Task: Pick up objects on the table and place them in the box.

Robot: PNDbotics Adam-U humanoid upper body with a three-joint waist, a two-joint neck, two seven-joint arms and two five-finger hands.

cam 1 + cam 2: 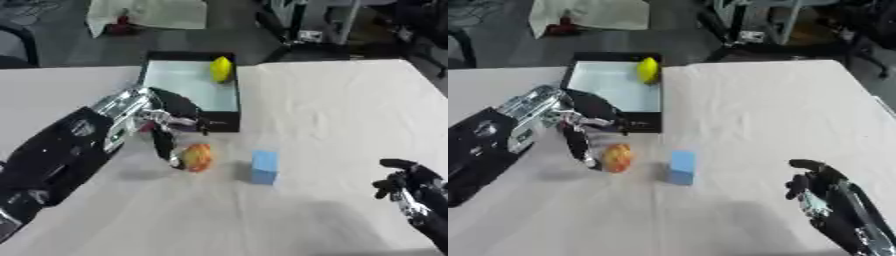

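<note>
In the left eye view, a table covered with a white cloth [341, 110] is seen from above. At its far side a shallow rectangular box with black walls and a pale inner floor [189, 82] is set, and a yellow rounded object [221, 68] lies inside it against the far right corner. The left hand [166, 125] is brought in from the left on a black and silver arm, and it is lowered in front of the box's near wall. Its thumb is extended downward to the left side of a round orange-and-yellow fruit-like object [198, 157] that rests on the cloth, and its other fingers reach to the right, above and behind it. Whether the fruit-like object is actually pinched cannot be told; no curl round it is seen. Just to the right of that object, apart from it, a light blue rectangular block [264, 167] is stood on the cloth.

In the right eye view, the right hand [820, 192] is shown at the lower right corner, well apart from the block and the fruit-like object. Its dark fingers are held up and relaxed, and nothing is held in them. Beyond the table's far edge, a grey floor with pieces of furniture and a white sheet [592, 14] is seen.
</note>
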